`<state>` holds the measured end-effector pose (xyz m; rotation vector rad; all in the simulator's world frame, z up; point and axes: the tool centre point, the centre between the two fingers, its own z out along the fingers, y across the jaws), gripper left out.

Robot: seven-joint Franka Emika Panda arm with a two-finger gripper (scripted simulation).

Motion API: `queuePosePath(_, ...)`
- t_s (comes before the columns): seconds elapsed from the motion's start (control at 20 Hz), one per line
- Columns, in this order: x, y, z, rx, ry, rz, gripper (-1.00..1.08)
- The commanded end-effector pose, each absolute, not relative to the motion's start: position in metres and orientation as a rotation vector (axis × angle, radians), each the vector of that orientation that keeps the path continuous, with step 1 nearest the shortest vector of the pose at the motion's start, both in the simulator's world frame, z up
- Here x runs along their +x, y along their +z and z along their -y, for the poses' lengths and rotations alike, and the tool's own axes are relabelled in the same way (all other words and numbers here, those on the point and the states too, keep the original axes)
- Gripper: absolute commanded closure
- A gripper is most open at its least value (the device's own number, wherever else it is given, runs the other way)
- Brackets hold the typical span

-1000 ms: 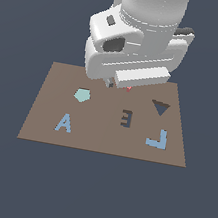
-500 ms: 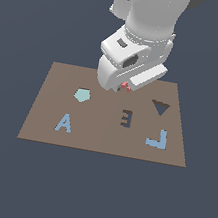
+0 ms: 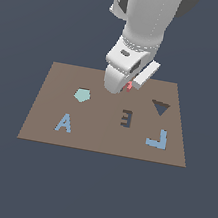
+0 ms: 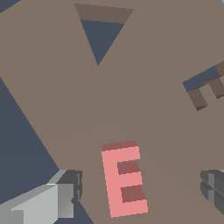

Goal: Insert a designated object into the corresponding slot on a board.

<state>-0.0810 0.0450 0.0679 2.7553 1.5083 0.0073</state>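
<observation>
The red-pink E-shaped piece (image 4: 123,179) lies flat on the brown board (image 3: 47,95), between the two fingers of the gripper (image 4: 140,192), which stand wide apart on either side of it with clear board showing between each pad and the piece; nothing is held. In the exterior view only a sliver of the piece (image 3: 129,86) shows under the gripper (image 3: 121,88), toward the far middle of the board, just far of the E-shaped slot (image 3: 125,118) and apart from it. The wrist view shows one light grey finger (image 4: 57,199) to one side of the piece and a darker finger (image 4: 213,186) to the other, with the edge of the E cutout (image 4: 205,87) and the dark triangular cutout (image 4: 101,33) farther off on the board. The white arm comes down steeply from above the board's far edge, its wrist twisted so the hand is turned at an angle to the board's sides, the fingertips low near the surface. On the board, the teal pentagon (image 3: 82,95) sits at the exterior view's left, the blue A (image 3: 64,122) near-left, the triangular cutout (image 3: 160,108) to the exterior view's right, and the blue L (image 3: 157,139) near-right. The E-shaped slot is open and dark, with nothing in it.
</observation>
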Motion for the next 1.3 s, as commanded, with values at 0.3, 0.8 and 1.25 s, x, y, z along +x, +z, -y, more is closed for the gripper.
queuePosePath(0.3,-0.094,0.053,-0.041,2.656,0.002,-1.680,-0.92)
queuePosePath(0.8,-0.095,0.046,-0.039,2.643,0.000,-1.699,-0.92)
queuePosePath(1.25,-0.096,0.030,-0.039,2.639,0.000,-1.705,1.08)
